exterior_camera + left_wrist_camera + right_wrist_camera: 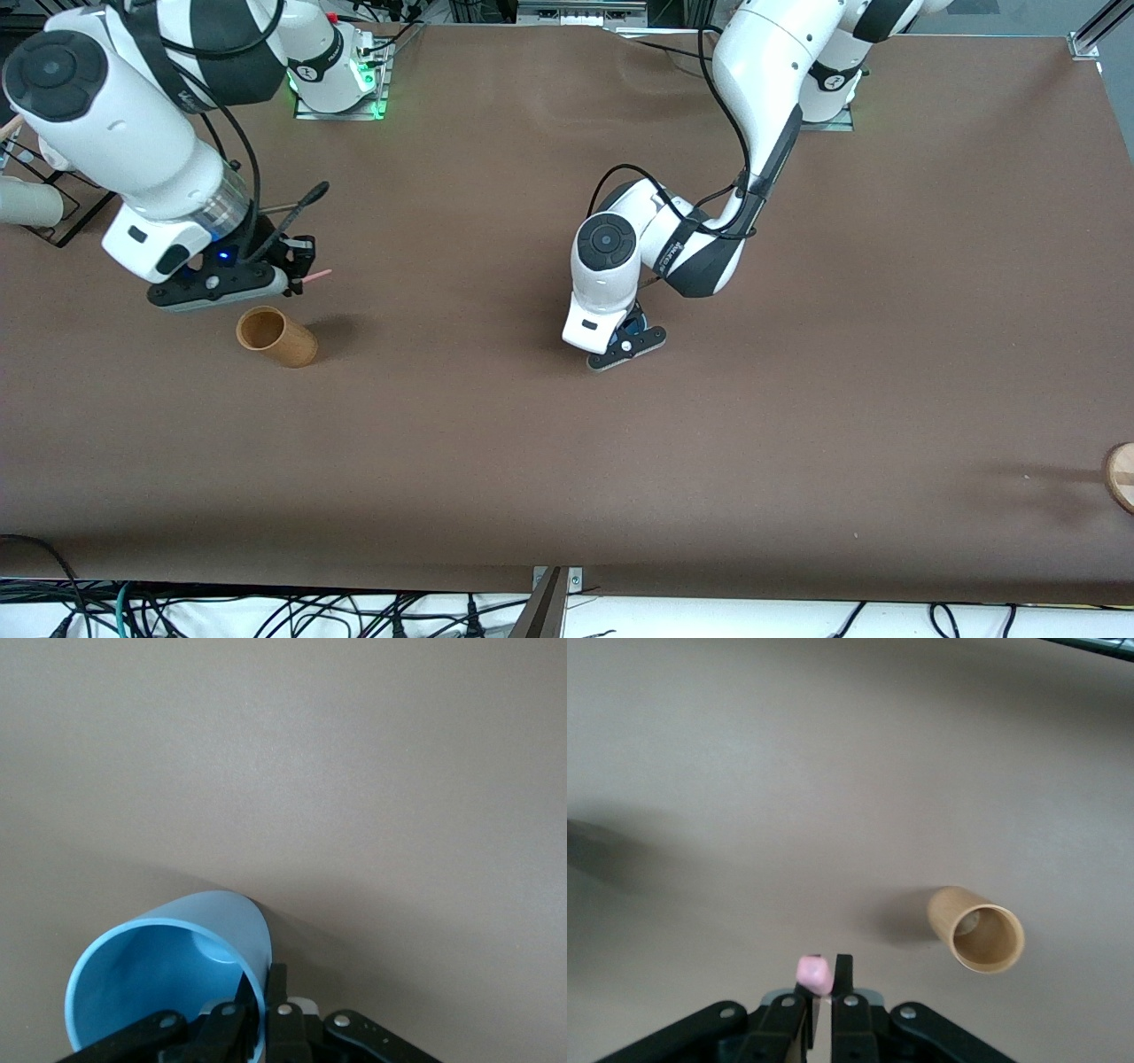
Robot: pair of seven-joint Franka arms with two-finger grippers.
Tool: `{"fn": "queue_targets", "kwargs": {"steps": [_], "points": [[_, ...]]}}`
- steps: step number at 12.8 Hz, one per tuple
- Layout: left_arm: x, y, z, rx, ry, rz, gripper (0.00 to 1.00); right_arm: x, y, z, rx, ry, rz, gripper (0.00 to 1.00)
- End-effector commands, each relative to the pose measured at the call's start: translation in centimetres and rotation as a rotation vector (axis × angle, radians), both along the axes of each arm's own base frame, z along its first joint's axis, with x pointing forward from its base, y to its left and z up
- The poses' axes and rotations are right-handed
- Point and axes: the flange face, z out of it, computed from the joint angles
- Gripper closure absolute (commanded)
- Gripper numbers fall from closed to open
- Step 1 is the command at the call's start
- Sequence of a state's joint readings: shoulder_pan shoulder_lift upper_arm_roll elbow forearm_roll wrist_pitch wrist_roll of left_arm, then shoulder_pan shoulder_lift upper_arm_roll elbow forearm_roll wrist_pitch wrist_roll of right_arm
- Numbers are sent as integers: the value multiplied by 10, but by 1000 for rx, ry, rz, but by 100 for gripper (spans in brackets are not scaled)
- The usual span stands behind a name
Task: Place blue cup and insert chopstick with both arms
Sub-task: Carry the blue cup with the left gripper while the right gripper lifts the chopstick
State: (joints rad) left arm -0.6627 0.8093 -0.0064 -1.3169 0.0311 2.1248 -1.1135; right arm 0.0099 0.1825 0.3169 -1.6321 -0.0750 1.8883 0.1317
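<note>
My left gripper (257,1014) pinches the blue cup (168,979) by its rim at mid-table; my right gripper (819,1005) clamps the pink chopstick (316,276) near the tan cup (275,336), well apart toward the right arm's end.

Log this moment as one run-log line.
left pincer: shut on blue cup, mid-table | right pincer: shut on chopstick, above tan cup

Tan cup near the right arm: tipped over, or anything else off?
No. The tan wooden cup stands upright, mouth open, empty. The right gripper pinches the pink chopstick; the left gripper clamps the blue cup by its wall. Nothing spilled.
</note>
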Motion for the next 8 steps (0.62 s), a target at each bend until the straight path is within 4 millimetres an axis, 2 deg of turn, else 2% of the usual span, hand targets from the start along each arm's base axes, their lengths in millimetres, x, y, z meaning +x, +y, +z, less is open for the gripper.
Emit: {"fn": "queue_targets", "kwargs": {"steps": [1, 2, 3, 4, 6, 7, 8], "points": [[7, -1, 3, 9, -13, 3, 46, 13, 17, 0, 33, -5, -35, 95], [8, 0, 6, 9, -17, 1, 14, 14, 27, -2, 41, -9, -42, 95], [9, -1, 12, 5, -21, -5, 0, 16, 39, -5, 49, -8, -54, 95], [10, 0, 19, -4, -22, -11, 0, 19, 57, -5, 65, -10, -74, 95], [12, 7, 49, -2, -19, -13, 0, 25, 82, -14, 87, 4, -112, 93], [12, 15, 75, 10, -6, -63, 0, 24, 101, -20, 96, 9, -128, 93], [15, 29, 111, 9, -13, -130, 0, 23, 123, -24, 111, 14, -158, 93]]}}
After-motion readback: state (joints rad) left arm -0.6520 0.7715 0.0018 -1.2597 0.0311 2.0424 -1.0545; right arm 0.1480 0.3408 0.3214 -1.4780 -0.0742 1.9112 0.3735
